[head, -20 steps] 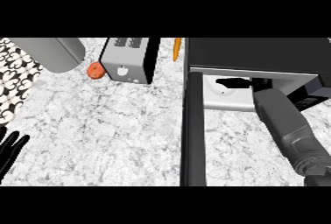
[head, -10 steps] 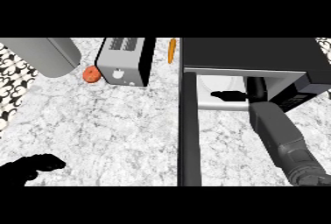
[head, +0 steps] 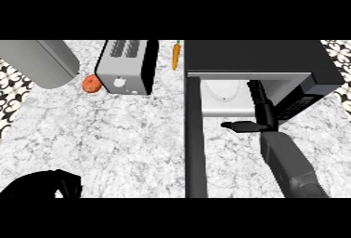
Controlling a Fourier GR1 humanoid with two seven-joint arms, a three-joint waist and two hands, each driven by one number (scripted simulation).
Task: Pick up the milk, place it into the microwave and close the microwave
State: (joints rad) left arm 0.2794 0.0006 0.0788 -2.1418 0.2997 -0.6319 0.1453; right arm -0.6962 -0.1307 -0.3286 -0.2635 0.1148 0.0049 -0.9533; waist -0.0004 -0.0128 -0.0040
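The black microwave point(head: 254, 56) stands at the upper right with its door point(head: 195, 144) swung open, seen edge-on down the middle of the view. Its cavity point(head: 221, 95) is pale white, and I cannot make out the milk as a separate thing in it. My right hand point(head: 255, 122) is at the cavity's mouth, fingers point(head: 259, 95) stretched up into the opening and thumb pointing left, open and holding nothing that I can see. The grey right forearm runs down to the lower right. My left hand point(head: 42, 186) shows at the lower left over the counter, fingers relaxed, empty.
A silver toaster point(head: 126, 67) stands at the back, an orange carrot point(head: 175, 55) between it and the microwave, a red round fruit point(head: 91, 84) to its left. A large grey cylinder point(head: 37, 60) lies at the upper left. The marble counter point(head: 116, 135) spreads left of the door.
My right hand has drawn back from deep in the cavity to its mouth. My left hand has moved in from the left edge into the lower left.
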